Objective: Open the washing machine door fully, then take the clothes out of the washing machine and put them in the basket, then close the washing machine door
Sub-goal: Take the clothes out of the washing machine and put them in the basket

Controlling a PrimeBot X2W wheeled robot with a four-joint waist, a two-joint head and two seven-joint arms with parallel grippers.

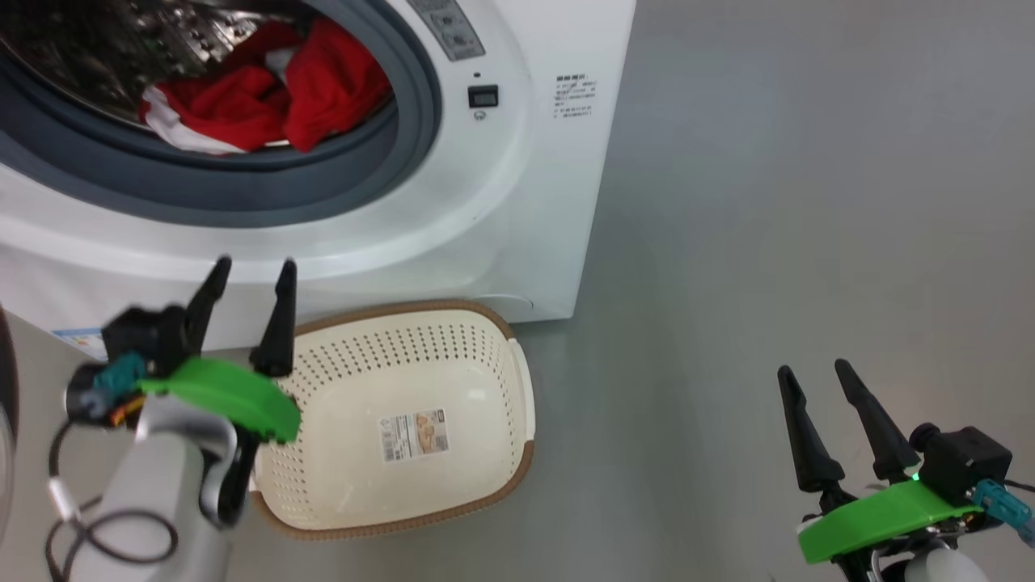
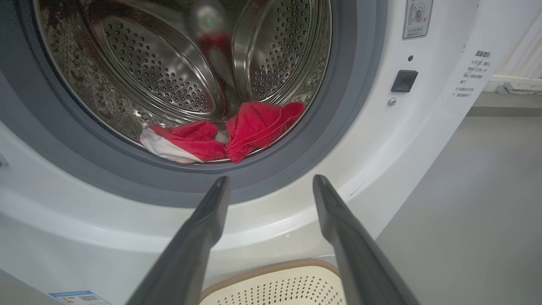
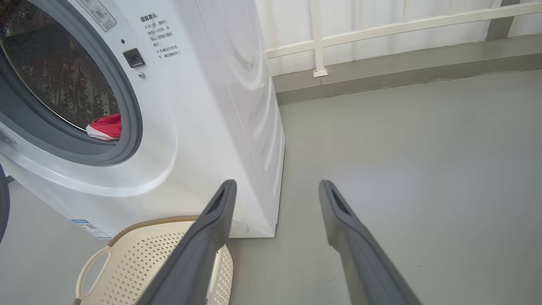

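Left gripper [image 1: 252, 267]: long dark fingers wide apart, holding nothing, aimed at the drum mouth.
Right gripper [image 1: 813, 370]: fingers wide apart, empty, over the grey floor [image 1: 768, 202].
Clothes: bright red-and-white fabric bundle [image 2: 250, 127] at the front of the steel drum [image 2: 169, 63] inside the big white front-loading washing machine [image 1: 485, 202].
Basket: cream perforated plastic basket [image 1: 517, 477], brown-rimmed, on the floor just beside the machine's front.

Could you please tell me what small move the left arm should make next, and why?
Probably ease the left gripper forward and slightly up into the washing machine toward the clothes. Its jaws stand open and empty, aimed at the opening's lower rim. The red bundle lies just inside, and the basket below holds no clothes yet.
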